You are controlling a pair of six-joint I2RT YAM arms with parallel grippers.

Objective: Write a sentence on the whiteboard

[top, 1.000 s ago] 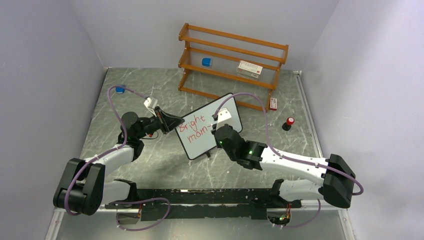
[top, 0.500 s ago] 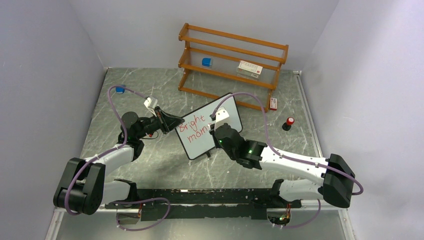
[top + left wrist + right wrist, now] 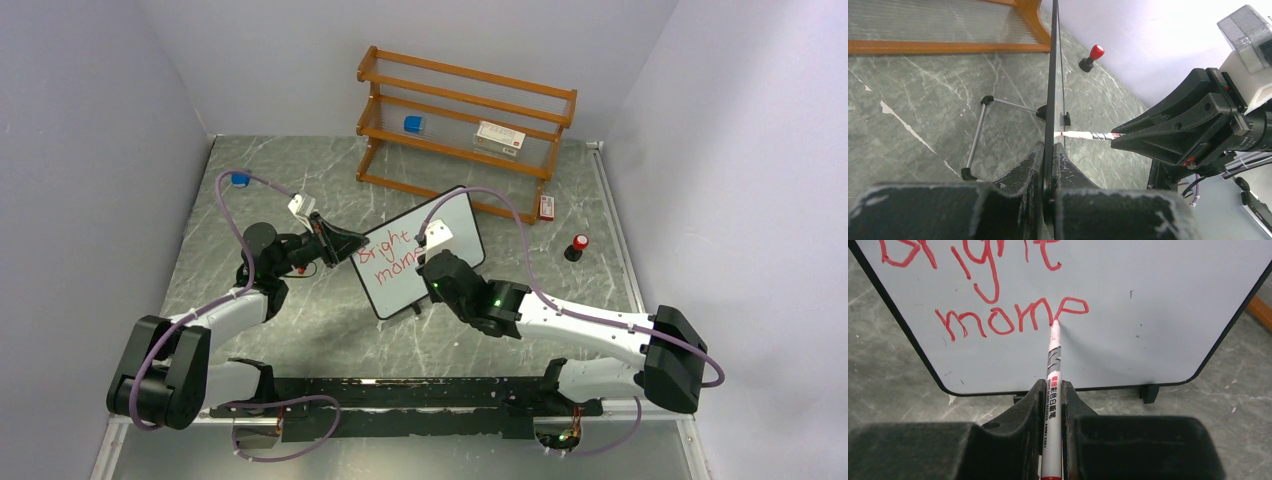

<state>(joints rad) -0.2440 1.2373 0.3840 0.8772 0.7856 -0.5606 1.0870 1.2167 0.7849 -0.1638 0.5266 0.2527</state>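
Right jaws gripping marker (image 3: 1053,372), tip on whiteboard (image 3: 1153,305), left jaws clamping its edge

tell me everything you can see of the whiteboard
Small whiteboard with a thin black frame, rounded corners and black feet, standing on the grey marbled table with a wire stand behind. Red handwriting reads "Bright", then an unfinished second line. The left gripper clamps its edge; the right gripper holds the marker tip-first against its face.

red-lettered whiteboard (image 3: 400,290) between left tool (image 3: 357,245) at its edge and right tool (image 3: 432,263)
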